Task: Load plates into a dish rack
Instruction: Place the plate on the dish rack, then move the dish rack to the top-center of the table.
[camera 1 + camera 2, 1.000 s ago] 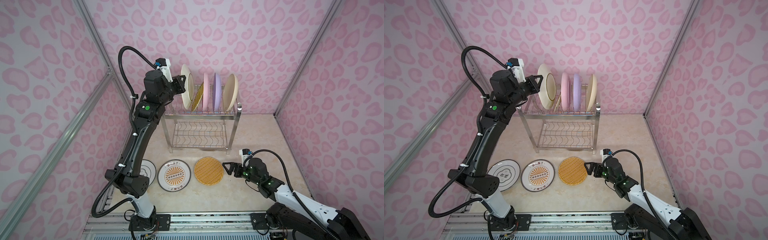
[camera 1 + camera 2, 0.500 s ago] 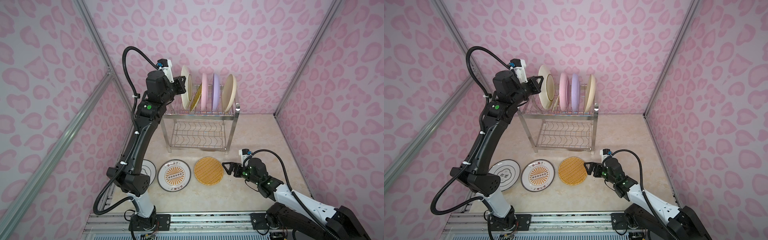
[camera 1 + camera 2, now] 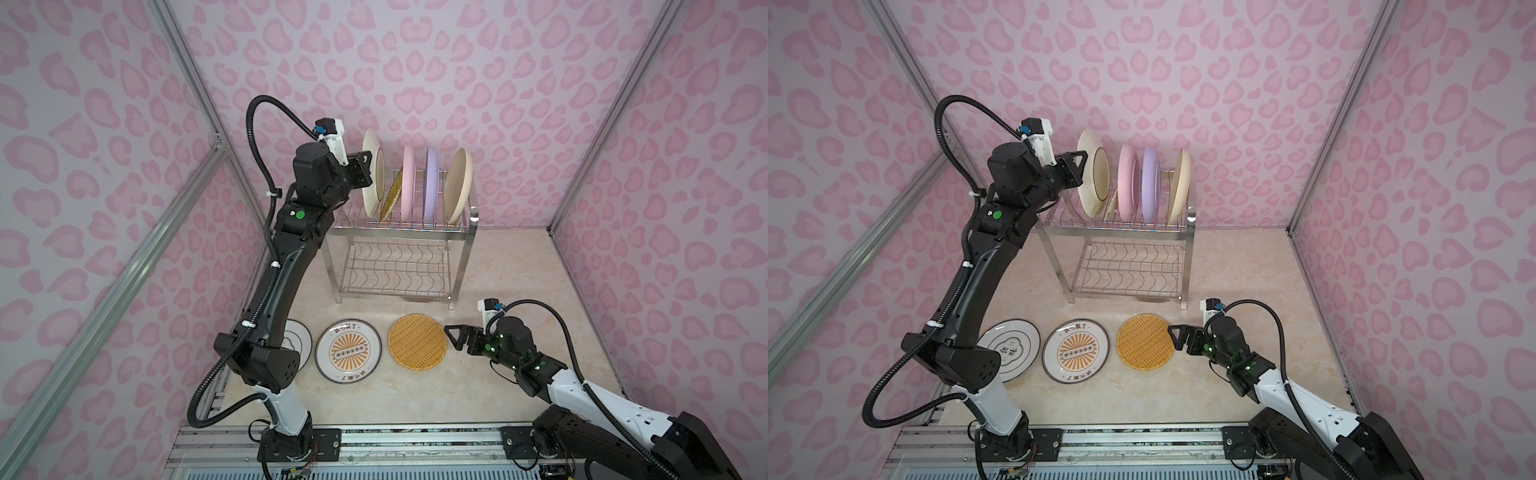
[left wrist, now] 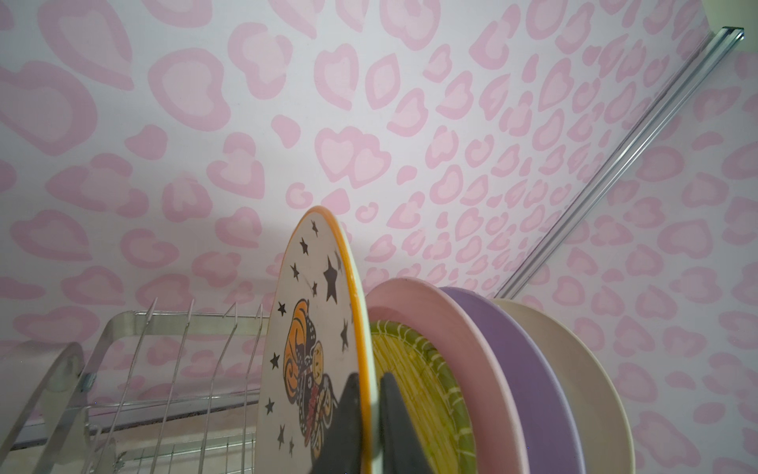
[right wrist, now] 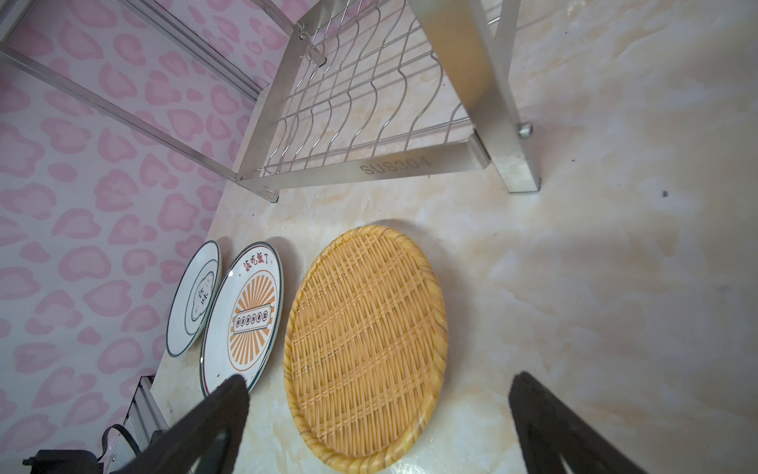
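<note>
Star plate (image 4: 311, 328), pinched by the left gripper (image 4: 369, 414), likely needed lowering straight between rack (image 3: 399, 233) prongs; right gripper (image 3: 451, 338) gaped empty

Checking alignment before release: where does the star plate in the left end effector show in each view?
Top view: star plate upper centre, leftmost upright plate, in the left end effector.
Top view: star plate likewise upper centre, a little further left.
Left wrist: lower centre, starred face showing.
Right wrist: not in it.
Shared landmark: the dish rack.
</note>
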